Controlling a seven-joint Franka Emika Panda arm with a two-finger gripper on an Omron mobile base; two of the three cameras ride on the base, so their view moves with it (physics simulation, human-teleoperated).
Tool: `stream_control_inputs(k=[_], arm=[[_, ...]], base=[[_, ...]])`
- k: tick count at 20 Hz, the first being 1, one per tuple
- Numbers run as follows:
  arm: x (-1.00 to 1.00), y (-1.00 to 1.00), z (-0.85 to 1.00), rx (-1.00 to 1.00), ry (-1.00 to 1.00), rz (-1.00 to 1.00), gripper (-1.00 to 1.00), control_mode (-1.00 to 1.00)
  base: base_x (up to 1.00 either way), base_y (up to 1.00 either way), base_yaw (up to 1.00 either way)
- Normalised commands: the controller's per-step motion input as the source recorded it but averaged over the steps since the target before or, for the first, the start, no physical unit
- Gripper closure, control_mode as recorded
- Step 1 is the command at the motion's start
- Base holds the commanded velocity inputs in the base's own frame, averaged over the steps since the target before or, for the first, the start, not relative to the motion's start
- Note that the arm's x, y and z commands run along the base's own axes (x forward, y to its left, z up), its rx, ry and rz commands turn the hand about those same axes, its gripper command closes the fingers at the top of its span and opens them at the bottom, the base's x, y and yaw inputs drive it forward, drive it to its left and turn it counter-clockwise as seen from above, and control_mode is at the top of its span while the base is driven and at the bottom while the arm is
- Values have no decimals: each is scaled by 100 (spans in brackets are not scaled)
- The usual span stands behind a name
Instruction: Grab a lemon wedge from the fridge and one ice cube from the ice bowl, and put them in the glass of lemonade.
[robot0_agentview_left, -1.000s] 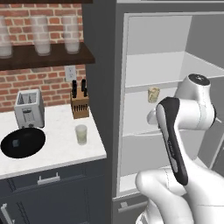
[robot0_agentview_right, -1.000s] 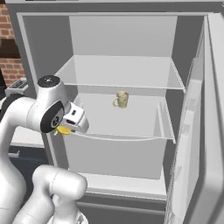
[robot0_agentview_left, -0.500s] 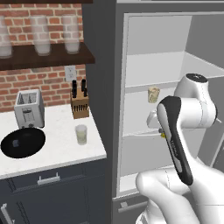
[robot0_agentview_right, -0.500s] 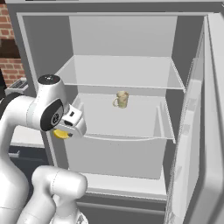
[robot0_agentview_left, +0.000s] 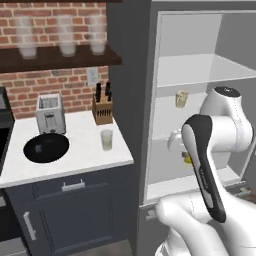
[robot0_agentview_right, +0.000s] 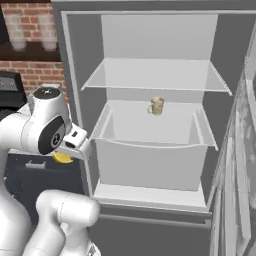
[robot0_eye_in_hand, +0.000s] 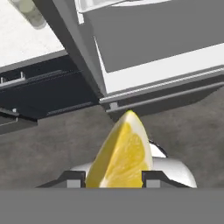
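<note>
Open fridge (robot0_agentview_right: 150, 145) ahead, counter (robot0_agentview_left: 75, 155) to your left — your gripper (robot0_eye_in_hand: 114, 178) is clamped on the lemon wedge (robot0_eye_in_hand: 122, 153). Swing smoothly toward the glass of lemonade (robot0_agentview_left: 106, 140) — release only directly above its rim.

I see the lemon wedge (robot0_eye_in_hand: 122, 153) as bright yellow with a paler rind edge. The fridge (robot0_agentview_right: 155, 125) has a dark grey frame and pale grey shelves inside, where a small tan cup (robot0_agentview_right: 156, 106) stands. On my white counter (robot0_agentview_left: 75, 155), the ice bowl (robot0_agentview_left: 46, 148) is black, the toaster (robot0_agentview_left: 50, 114) silver-grey, the knife block (robot0_agentview_left: 102, 111) brown with black handles, and the glass of lemonade (robot0_agentview_left: 106, 140) pale yellow-green. The wall (robot0_agentview_left: 55, 85) shows a red brick pattern.
</note>
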Motion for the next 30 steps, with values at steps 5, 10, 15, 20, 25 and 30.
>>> stream_control_inputs(k=[5, 10, 15, 20, 25, 30], arm=[[0, 0, 0, 0, 0, 0, 100, 100], [0, 0, 0, 0, 0, 0, 100, 100], [0, 0, 0, 0, 0, 0, 100, 100], [0, 0, 0, 0, 0, 0, 100, 100], [22, 6, 0, -2, 11, -9, 100, -100], [53, 3, 7, -2, 32, -23, 100, -100]], base=[[-18, 100, -2], [34, 91, -13], [74, 11, -4], [61, 0, -9], [20, 5, -12], [0, 0, 0]])
